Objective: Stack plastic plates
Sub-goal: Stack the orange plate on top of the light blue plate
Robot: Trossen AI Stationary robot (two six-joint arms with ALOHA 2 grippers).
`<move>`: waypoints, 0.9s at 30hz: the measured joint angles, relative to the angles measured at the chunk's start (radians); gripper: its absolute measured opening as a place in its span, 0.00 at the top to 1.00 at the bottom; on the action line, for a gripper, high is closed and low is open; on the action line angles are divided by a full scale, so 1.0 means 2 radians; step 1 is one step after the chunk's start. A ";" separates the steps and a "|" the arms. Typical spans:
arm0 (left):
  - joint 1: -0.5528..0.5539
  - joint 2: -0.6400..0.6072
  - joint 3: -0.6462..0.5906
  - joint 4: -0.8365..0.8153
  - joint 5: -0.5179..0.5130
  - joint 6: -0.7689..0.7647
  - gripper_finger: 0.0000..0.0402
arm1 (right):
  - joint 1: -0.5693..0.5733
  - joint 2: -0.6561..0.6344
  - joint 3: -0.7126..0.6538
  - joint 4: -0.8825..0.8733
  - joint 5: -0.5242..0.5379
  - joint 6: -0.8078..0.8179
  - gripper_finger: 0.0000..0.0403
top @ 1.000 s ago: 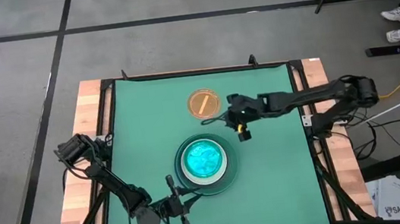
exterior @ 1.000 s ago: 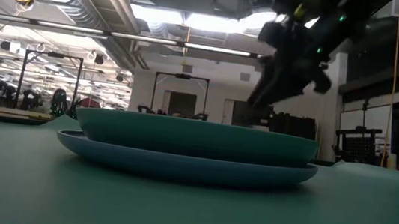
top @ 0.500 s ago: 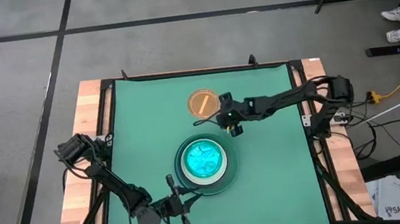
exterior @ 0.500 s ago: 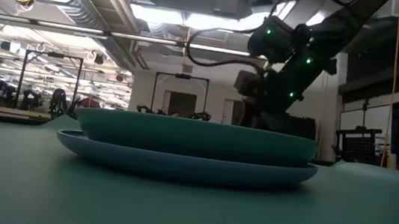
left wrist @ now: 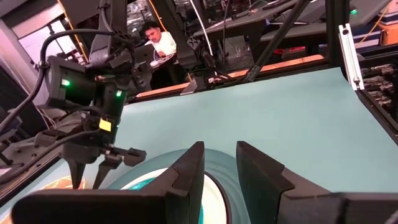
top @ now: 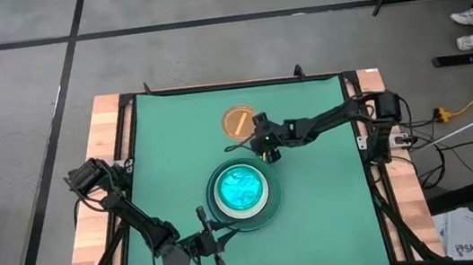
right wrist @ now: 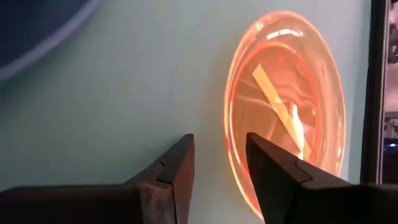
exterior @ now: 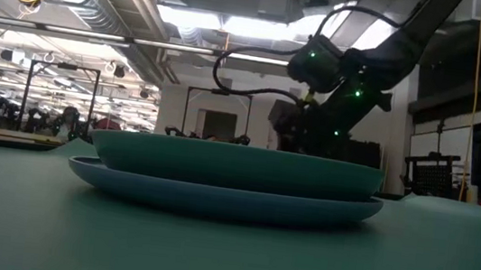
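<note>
A stack of plates stands mid-table with a translucent cyan plate on top; the low view shows the dark-green plate resting in the light-blue one. The small orange plate lies flat and alone toward the far edge. My right gripper is open and hovers between the stack and the orange plate, just beside that plate's near rim, touching nothing. My left gripper waits by the stack's near-left side, with a narrow gap between its fingers.
Green mat shows bare to the right of the stack and along the far edge. A dark frame and wooden boards border the table. A person sits in the room beyond the table.
My right gripper has moved toward the table's left edge and down, staying beside the orange plate. The plates and my left arm have kept still.
</note>
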 joint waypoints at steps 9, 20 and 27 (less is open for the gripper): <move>0.000 0.000 0.000 0.000 0.001 0.000 0.78 | -0.025 0.019 0.000 0.043 -0.038 0.008 0.65; 0.000 0.000 0.000 0.000 0.002 0.000 0.78 | -0.069 0.019 0.001 0.036 -0.138 0.065 0.81; 0.000 0.000 0.000 0.000 0.002 0.000 0.78 | -0.068 0.020 0.001 0.035 -0.135 0.061 0.99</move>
